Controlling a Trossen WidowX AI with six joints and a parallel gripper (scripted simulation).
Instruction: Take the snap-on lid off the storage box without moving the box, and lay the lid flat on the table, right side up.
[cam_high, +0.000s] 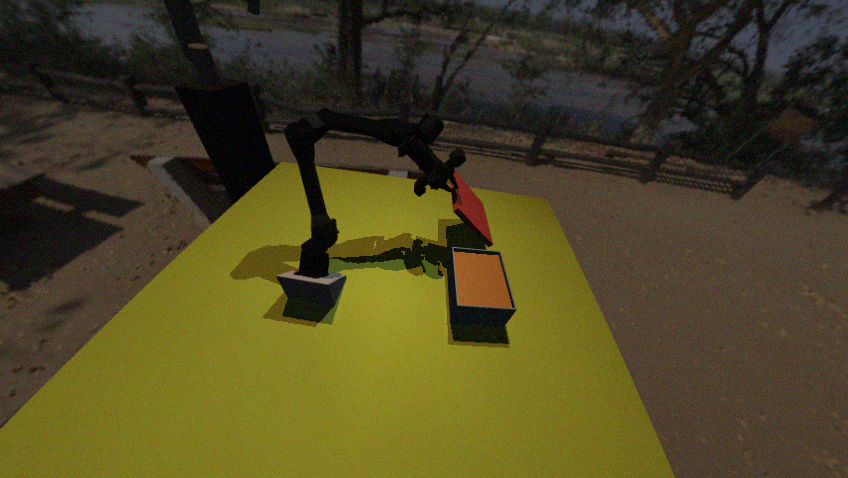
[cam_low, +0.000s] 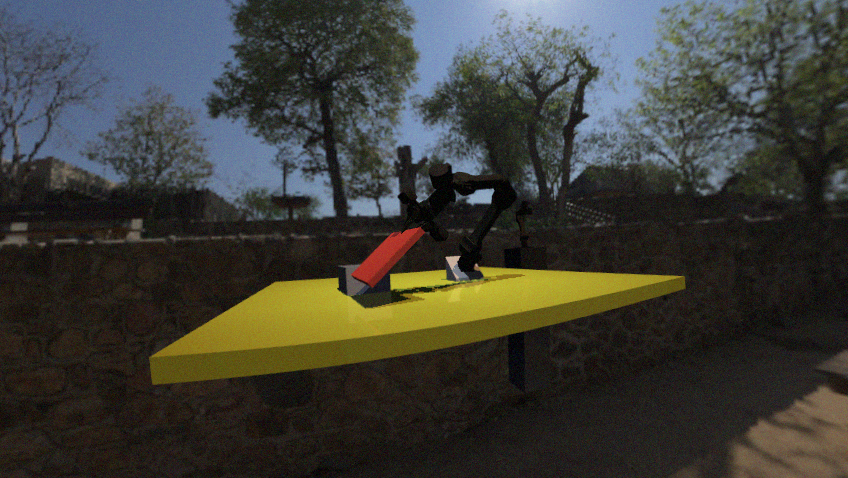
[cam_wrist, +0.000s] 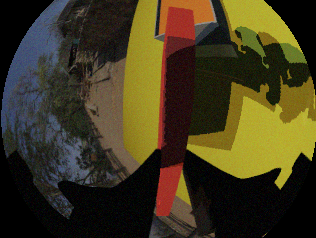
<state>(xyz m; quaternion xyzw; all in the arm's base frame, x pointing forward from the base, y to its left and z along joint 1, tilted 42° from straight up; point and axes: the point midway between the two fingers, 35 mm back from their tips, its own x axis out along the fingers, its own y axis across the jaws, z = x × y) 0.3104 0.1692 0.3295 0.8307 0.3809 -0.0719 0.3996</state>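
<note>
The red lid (cam_high: 472, 209) (cam_low: 388, 255) (cam_wrist: 179, 95) is off the box and held in the air, tilted steeply with its free edge pointing down. My gripper (cam_high: 453, 185) (cam_low: 413, 228) (cam_wrist: 171, 153) is shut on the lid's upper edge. The storage box (cam_high: 481, 314) (cam_low: 380, 283) stands open on the yellow table (cam_high: 380, 380) (cam_low: 475, 320) (cam_wrist: 265, 135), with an orange interior (cam_high: 482, 277) (cam_wrist: 192, 11). In the top view the lid hangs behind the box. The exterior view shows the lid's lower end in front of the box, partly hiding it. Any contact between them is unclear.
The arm's grey wedge-shaped base block (cam_high: 311, 287) (cam_low: 454, 268) stands on the table beside the box, with a gap between them. The table's far edge (cam_high: 510, 195) lies beyond the lid in the top view. Shadows of the arm and lid fall across the table.
</note>
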